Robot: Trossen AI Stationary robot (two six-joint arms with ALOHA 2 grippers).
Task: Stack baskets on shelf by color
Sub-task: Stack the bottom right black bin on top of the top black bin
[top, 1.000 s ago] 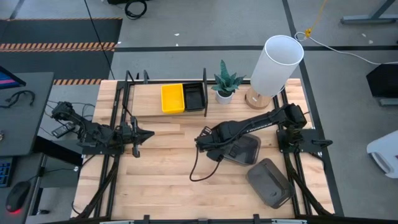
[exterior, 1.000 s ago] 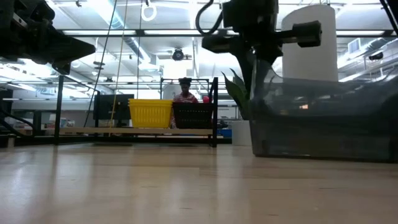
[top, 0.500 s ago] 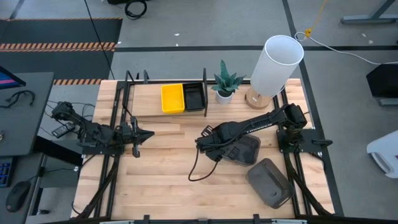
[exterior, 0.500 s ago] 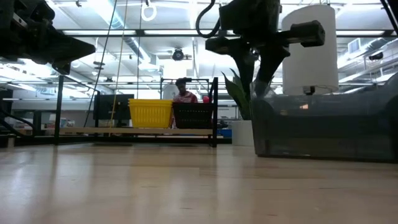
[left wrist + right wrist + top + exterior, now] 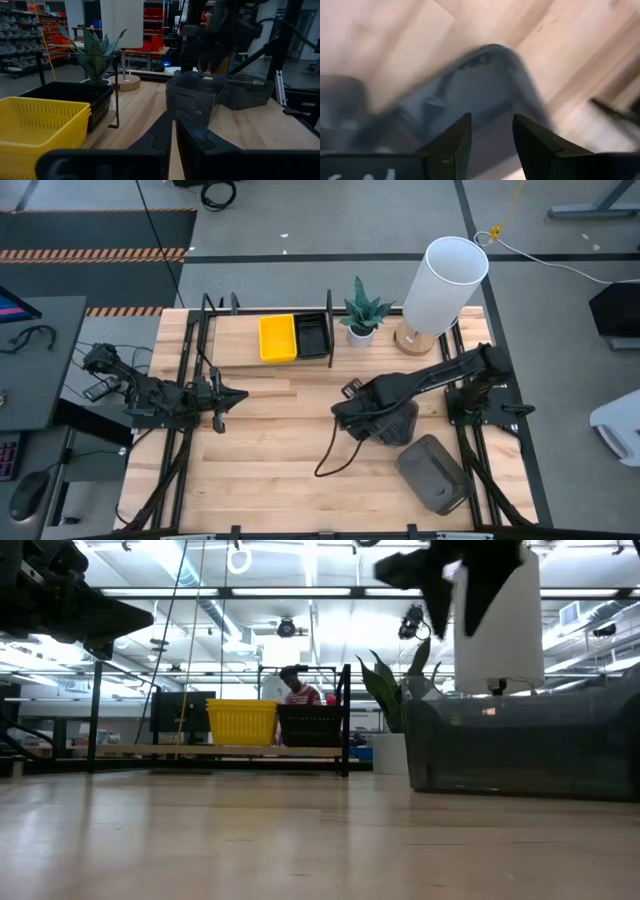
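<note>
The tabletop [image 5: 270, 460] is a pale butcher-block slab of light wood strips, edged by black metal framing, standing on a grey floor with dark mats and cables on the far side. Seen level across the wood, the room behind is a bright workshop with ceiling lights, shelving and a person [image 5: 297, 690] beyond the far edge.

On the far left part of the tabletop stands the shelf [image 5: 235, 340], a low light-wood board in a thin black rod frame. At its right end sit a yellow basket [image 5: 277, 338], bright and finely slatted, and just to its right, touching it, a black basket [image 5: 312, 335] with open slats. To the right of the shelf are a small potted plant [image 5: 361, 312] in a white pot and a lamp [image 5: 443, 283] with a tall white shade on a round wooden base.

On the right half of the tabletop lie the grey baskets, smoky and translucent. One grey basket [image 5: 398, 420] sits near the middle right, under the right gripper; a second grey basket [image 5: 433, 472] lies nearer and further right, turned at an angle, close to the first.

The right gripper [image 5: 368, 416] hovers over the left edge of the first grey basket, its fingers [image 5: 451, 142] narrowly parted and holding nothing. The left gripper [image 5: 228, 395] waits above the left side of the tabletop, near the shelf, its fingers [image 5: 160, 135] nearly together and empty.
</note>
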